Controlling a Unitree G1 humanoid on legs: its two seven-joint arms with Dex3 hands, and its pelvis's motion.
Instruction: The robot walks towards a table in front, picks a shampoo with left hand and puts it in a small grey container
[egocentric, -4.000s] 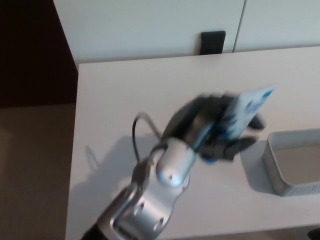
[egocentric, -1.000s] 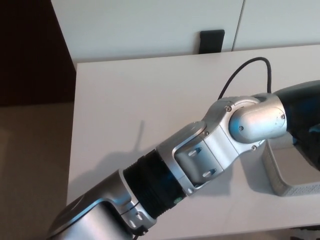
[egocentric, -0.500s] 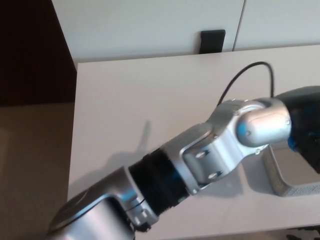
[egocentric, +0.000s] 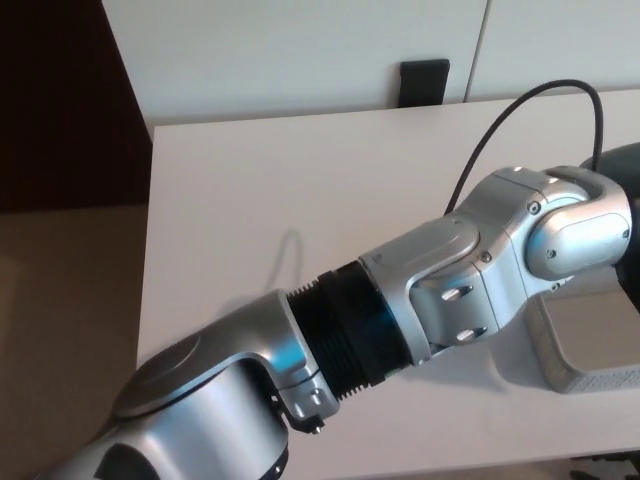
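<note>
Shampoo is hidden, so its place cannot be told. The left arm (egocentric: 450, 280) stretches over the white table (egocentric: 300, 190). The left hand (egocentric: 626, 165) sits half out of the picture, above the small grey container (egocentric: 585, 378). Whether it grips anything cannot be told.

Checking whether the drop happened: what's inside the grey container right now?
Inside the grey container only a bare patch of floor shows, no shampoo. The left arm covers the rest.

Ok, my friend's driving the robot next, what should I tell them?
Left hand: only a dark edge shows at the picture's right, near the grey container; open or shut, cannot tell.
Right hand: not in view.
Shampoo: not visible, so the drop is unconfirmed.
Container sits on the table, partly hidden by the left arm.
To do: check the shampoo is inside.
</note>
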